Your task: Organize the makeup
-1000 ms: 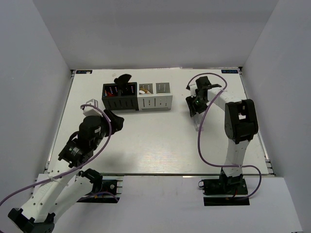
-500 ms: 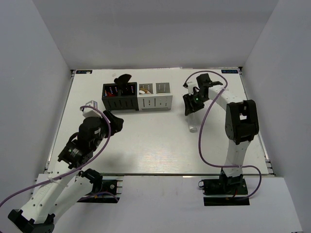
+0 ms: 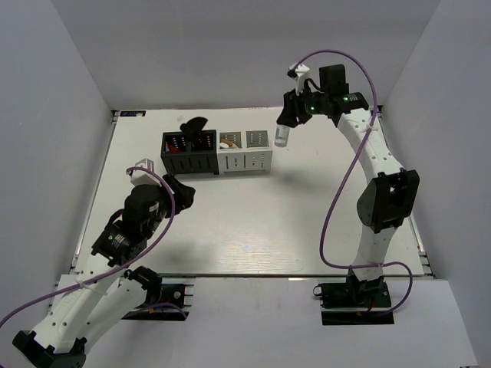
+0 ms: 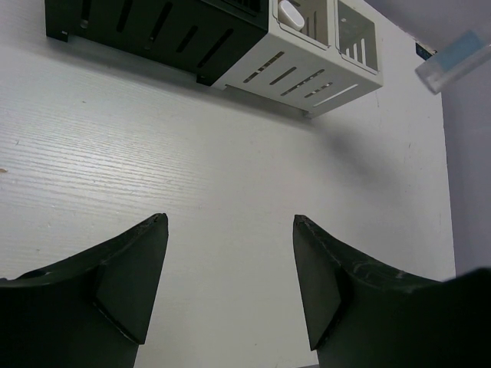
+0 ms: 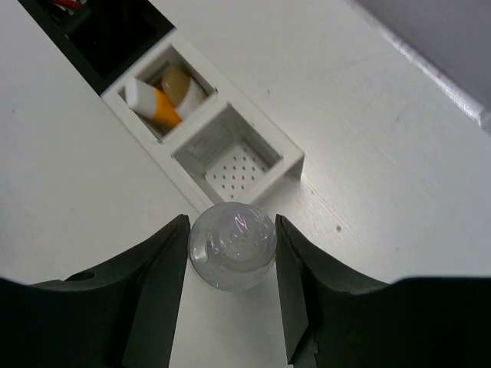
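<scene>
One small clear bottle (image 5: 232,245) hangs clamped in the right gripper's (image 5: 230,228) jaws, raised just beside the white compartment box's (image 5: 290,162) empty end cell. An orange tube (image 5: 156,106) lies in the next cell. The left gripper (image 4: 230,230) hovers over the counter (image 3: 245,222) on the near side of that box, jaws wide and empty.

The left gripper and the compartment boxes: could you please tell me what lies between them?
Nothing but bare table lies between the left gripper and the black box and white box, as the left wrist view shows.
</scene>
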Motion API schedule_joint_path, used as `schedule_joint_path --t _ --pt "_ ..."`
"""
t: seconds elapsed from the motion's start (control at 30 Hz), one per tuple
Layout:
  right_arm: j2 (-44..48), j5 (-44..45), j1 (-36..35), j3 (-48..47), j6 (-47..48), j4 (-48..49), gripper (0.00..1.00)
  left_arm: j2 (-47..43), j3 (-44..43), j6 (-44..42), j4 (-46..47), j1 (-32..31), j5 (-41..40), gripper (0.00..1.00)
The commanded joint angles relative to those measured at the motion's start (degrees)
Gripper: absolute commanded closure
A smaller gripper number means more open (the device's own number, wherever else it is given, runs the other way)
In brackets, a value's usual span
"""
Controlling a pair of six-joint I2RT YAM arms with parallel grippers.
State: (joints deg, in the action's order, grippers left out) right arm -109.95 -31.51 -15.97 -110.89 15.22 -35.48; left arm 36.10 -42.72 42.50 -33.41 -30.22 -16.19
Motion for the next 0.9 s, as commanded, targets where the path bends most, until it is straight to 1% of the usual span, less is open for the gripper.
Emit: schedule_joint_path --t 0.0,0.13,0.17,0.27,0.37,0.57,0.87 --pt "-0.3 -4.3 -2.4 -5.7 -2.9 2.9 1.0 -0.4 -0.5 0.0 0.3 -0.1 -1.0 0.24" --pt "-1.4 -3.5 -4.3 -6.0 -4.8 8.8 1.0 -0.2 -0.4 0.0 0.8 -0.1 -1.0 0.24" --pt "-1.6 -2.4 -5.4 -5.5 -5.2 11.6 1.0 -0.1 -0.6 0.0 0.7 -0.1 -1.0 0.24" --pt "-3.5 1.1 -6.7 -5.1 -5.9 15.4 1.0 -0.1 -0.8 0.0 0.5 -0.1 -1.1 0.24" --pt "-6.2 4.2 -7.8 -4.5 -5.6 16.8 1.0 -0.7 -0.6 0.1 0.1 -0.1 -1.3 0.24" --pt "-8.4 8.2 -8.3 -1.1 -3.3 18.7 1.0 -2.3 0.4 0.8 -0.7 -0.1 -1.4 0.24" --pt "-8.7 7.9 -8.8 2.2 -1.5 18.4 1.0 -1.2 0.4 0.8 0.4 -0.1 -0.8 0.24"
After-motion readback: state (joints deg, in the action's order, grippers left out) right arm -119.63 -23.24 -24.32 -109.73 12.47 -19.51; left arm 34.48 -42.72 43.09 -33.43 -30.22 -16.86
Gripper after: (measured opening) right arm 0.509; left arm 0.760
